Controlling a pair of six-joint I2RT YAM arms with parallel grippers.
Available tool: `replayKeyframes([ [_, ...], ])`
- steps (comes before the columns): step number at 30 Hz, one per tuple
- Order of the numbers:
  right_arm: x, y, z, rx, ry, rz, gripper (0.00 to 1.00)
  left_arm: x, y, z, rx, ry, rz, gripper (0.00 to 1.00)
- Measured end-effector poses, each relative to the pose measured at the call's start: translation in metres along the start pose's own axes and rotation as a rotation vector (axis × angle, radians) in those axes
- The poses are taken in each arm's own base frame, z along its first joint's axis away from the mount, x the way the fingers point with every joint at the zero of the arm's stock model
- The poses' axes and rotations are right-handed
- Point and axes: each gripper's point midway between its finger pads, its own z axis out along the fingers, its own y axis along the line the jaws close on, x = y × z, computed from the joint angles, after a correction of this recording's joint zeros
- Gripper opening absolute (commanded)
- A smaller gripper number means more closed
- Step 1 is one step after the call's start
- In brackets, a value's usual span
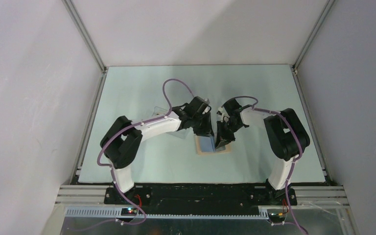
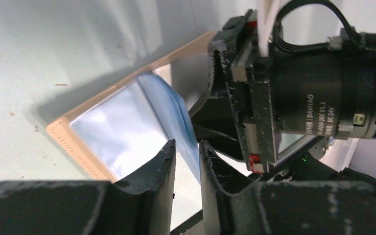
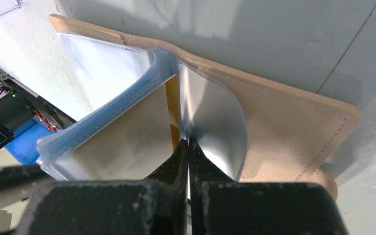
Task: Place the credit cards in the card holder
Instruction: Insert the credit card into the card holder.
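Note:
The tan card holder lies open on the table between both grippers, its blue-clear pocket leaves standing up. In the right wrist view the card holder fills the frame. My right gripper is shut on the edge of one clear pocket leaf. A strip of an orange-yellow credit card shows inside the leaves just beyond the fingertips. My left gripper is slightly open over the card holder, with a blue leaf running into the gap between its fingers. No other card shows.
A clear plastic box lies behind the left arm, and its corner shows in the right wrist view. The right gripper's body is close in front of the left gripper. Grey walls enclose the table.

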Motion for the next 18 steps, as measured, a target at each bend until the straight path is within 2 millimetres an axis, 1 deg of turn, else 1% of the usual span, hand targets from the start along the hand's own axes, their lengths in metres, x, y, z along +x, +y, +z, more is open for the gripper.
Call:
replayKeyframes([
  [4, 0.000, 0.001, 0.000, -0.001, 0.000, -0.001, 0.00, 0.006, -0.009, -0.001, 0.032, 0.026, 0.010, 0.30],
  [9, 0.002, 0.001, -0.004, 0.004, -0.002, 0.001, 0.00, 0.015, -0.013, 0.003, 0.051, 0.062, 0.015, 0.30],
  [14, 0.002, 0.004, -0.020, 0.009, -0.028, 0.000, 0.00, 0.023, -0.013, 0.012, 0.065, 0.097, 0.014, 0.32],
  [16, 0.000, 0.004, -0.028, 0.009, -0.046, 0.005, 0.00, 0.024, -0.015, 0.016, 0.079, 0.109, 0.014, 0.35],
  [18, -0.002, 0.003, -0.035, 0.012, -0.063, 0.013, 0.00, 0.024, -0.019, 0.019, 0.095, 0.114, 0.018, 0.41],
])
